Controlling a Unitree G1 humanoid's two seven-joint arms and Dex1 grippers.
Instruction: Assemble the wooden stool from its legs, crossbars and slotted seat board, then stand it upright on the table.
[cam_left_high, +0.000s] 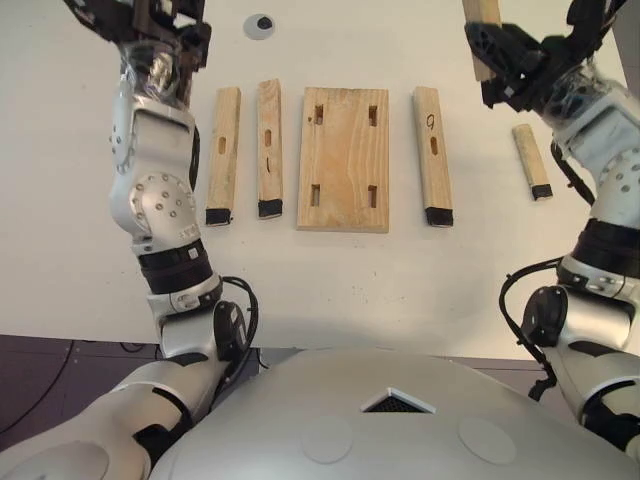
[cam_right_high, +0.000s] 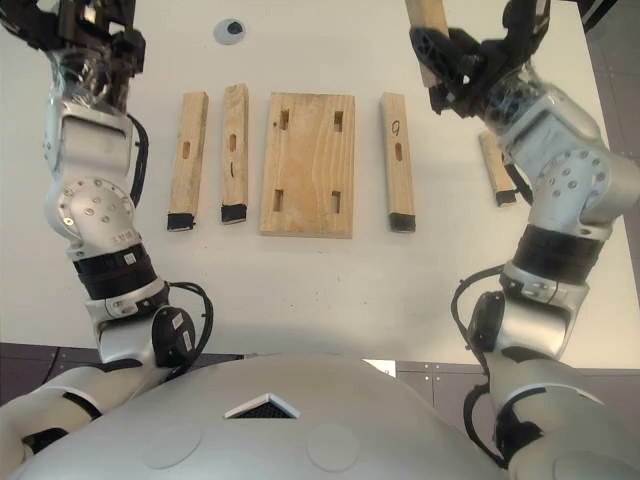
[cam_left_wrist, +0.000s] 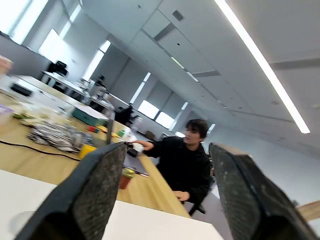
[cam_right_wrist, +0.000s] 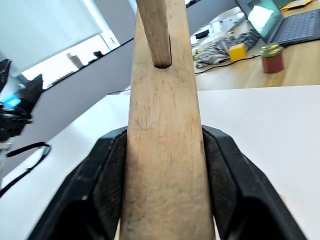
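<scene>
You have white table: slotted seat board in middle, outer left leg and inner left leg beside it, right leg opposite, short crossbar far right, round grey cap at far side.

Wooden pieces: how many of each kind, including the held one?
Flat pale-wood seat board with four slots: 1
Long slotted wooden legs: 4, three on the white table, one in the right gripper
Short wooden bar on the table: 1
Thin wooden stick in held leg's slot: 1
Total: 7
</scene>
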